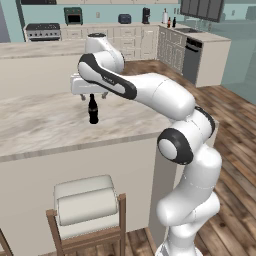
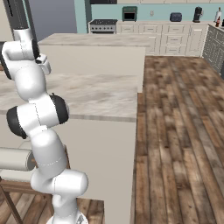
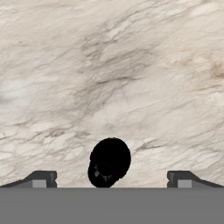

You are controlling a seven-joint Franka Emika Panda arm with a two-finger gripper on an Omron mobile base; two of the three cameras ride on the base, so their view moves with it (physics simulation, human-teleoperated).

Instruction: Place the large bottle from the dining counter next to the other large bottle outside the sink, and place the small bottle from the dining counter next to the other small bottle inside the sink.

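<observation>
Above dining counter [image 1: 45,125]: arm bent forward, tool [image 1: 93,96] released, pointing down over small bottle [image 1: 93,110].

The small bottle [image 3: 109,162], black and seen from straight above, stood on the beige marble worktop [image 3: 113,74], midway between the wide-apart jaws, touching neither fingertip [image 3: 41,179].

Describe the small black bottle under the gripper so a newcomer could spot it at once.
Find the long beige marble dining counter with a cushioned stool in front. On it, directly beneath the open gripper, stands the small bottle. It is black with a thin neck, upright, the one dark thing on that pale surface.
</observation>
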